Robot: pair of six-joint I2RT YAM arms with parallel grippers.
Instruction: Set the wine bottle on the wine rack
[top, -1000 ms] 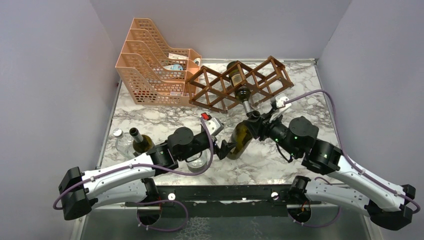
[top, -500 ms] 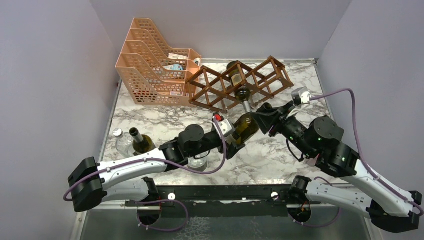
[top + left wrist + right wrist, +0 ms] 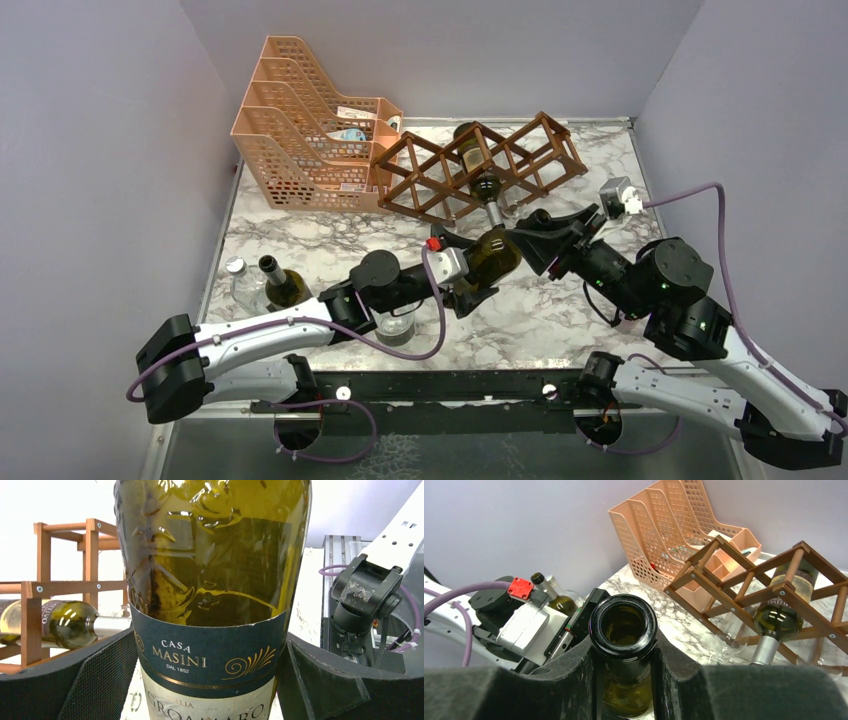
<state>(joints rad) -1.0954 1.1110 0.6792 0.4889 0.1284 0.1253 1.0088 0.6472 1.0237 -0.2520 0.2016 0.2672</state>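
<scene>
**Operator:** What has changed?

**Spotter:** Since a second ago your bottle [image 3: 495, 255] has risen higher. Your right arm has moved up.

**Operator:** Who's holding it?

**Spotter:** Only your right gripper. Your left gripper [image 3: 207, 680] is open around the labelled body, with a pad [image 3: 100, 680] on each side of the label. Your right gripper [image 3: 624, 665] is clamped on the neck, just under the open mouth.

**Operator:** Why two grippers?

**Spotter:** As I read it, the left one is about to take the heavy end while the right one holds the neck, so you can aim the bottle at an opening.

**Operator:** Where is it against the rack [image 3: 520, 160]?

**Spotter:** It's in the air, just in front of the rack and in no opening yet. It sits near the neck of the racked bottle [image 3: 480, 170].

**Operator:** And the arms?

**Spotter:** Your left arm stretches long and low from the near-left corner across the table. Your right arm is folded with its elbow raised, and the forearm reaches back left to the neck.
</scene>
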